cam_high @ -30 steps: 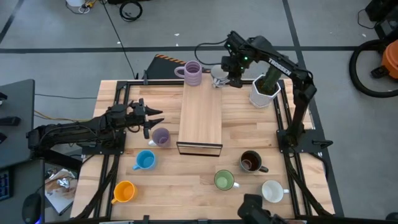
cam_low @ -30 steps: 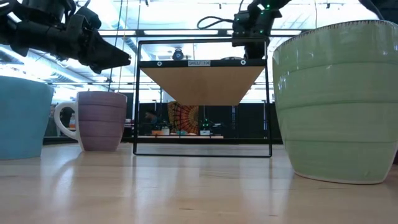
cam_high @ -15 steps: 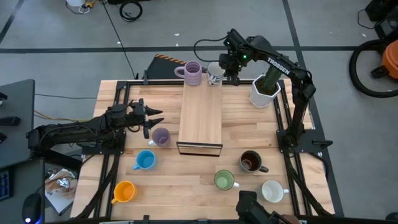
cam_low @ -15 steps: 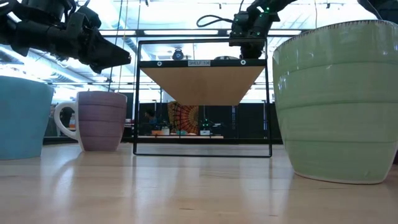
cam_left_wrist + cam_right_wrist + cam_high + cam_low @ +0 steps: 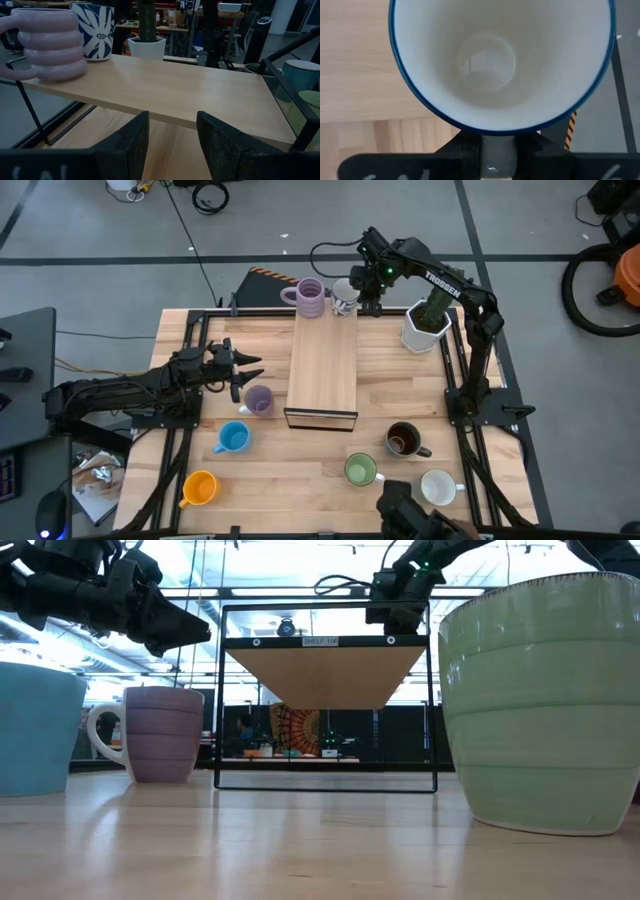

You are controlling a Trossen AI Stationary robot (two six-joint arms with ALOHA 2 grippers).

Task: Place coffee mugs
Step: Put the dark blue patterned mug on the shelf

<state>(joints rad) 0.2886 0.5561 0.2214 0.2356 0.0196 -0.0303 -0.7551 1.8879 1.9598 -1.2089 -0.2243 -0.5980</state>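
Note:
My right gripper (image 5: pixel 358 292) is shut on a white mug with a blue leaf pattern and a blue rim (image 5: pixel 344 294). The mug is at the far end of the wooden shelf (image 5: pixel 323 370), beside a lilac mug (image 5: pixel 310 298) standing there. In the left wrist view the patterned mug (image 5: pixel 95 30) stands upright with its base at the shelf board. My left gripper (image 5: pixel 252 370) hovers open at the table's left, just above a second lilac mug (image 5: pixel 258 400) standing on the table. That gripper (image 5: pixel 172 135) faces the shelf. My right gripper holds the patterned mug by its handle, pinched between the two fingers (image 5: pixel 462 145). The fingers come from above, pointing down. The mug is upright, its mouth open toward the wrist camera. Its base looks level with the shelf top.
On the table stand a blue mug (image 5: pixel 232 437), an orange mug (image 5: pixel 200 487), a green mug (image 5: pixel 360 470), a dark brown mug (image 5: pixel 404 439) and a white mug (image 5: pixel 438 486). A white planter with a cactus (image 5: pixel 428 320) is right of the shelf's far end.
My right gripper has carried the patterned mug toward the table's far edge and a little to the left. The mug was already at the far end of the shelf, next to the lilac mug. The gripper stayed shut on it.

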